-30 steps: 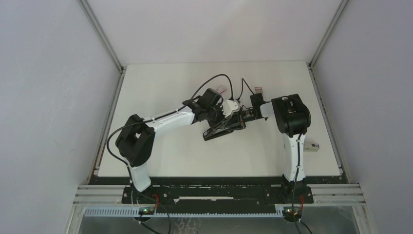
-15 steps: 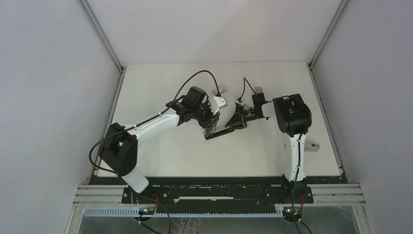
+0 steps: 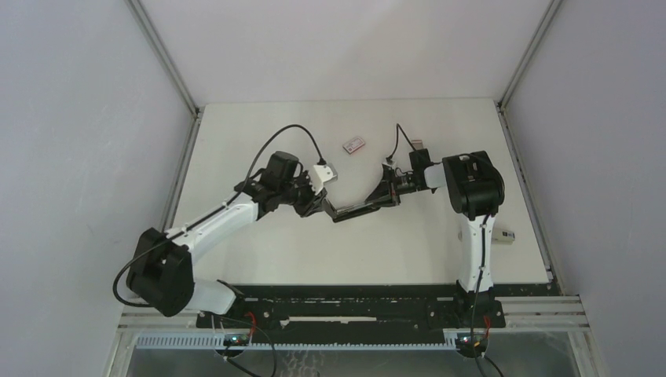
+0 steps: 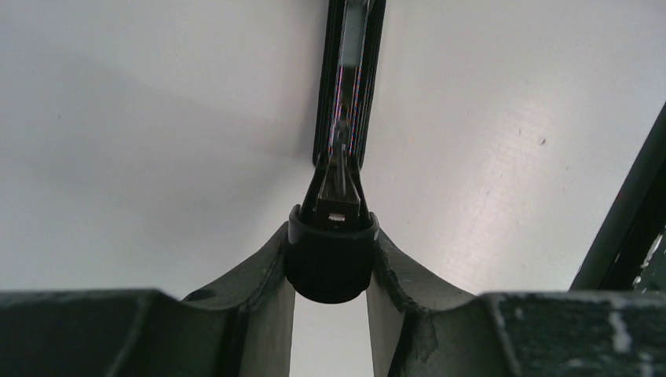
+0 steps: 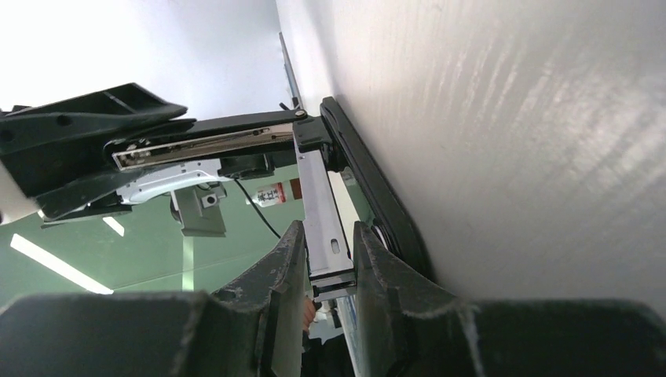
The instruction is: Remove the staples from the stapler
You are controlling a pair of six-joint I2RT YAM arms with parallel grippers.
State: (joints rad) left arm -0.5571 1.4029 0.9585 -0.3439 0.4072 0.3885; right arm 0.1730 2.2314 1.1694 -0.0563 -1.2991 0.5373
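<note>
Black-and-silver stapler (image 3: 357, 208) splayed open at worktop (image 3: 259, 251) centre, left hand (image 3: 323, 206) pinching its black end cap (image 4: 330, 267) at nine o'clock, right hand (image 5: 328, 263) pinching the silver arm (image 5: 322, 212) at three; next, probably, sliding out the staples, none visible.

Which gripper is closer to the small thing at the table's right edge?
Right. The right gripper, on the stapler, is left of the small thing; the left gripper is farther left.

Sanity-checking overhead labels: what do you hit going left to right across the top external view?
Left end effector → stapler → right end effector → small pale item at far right. Both end effectors are shut on the stapler.
</note>
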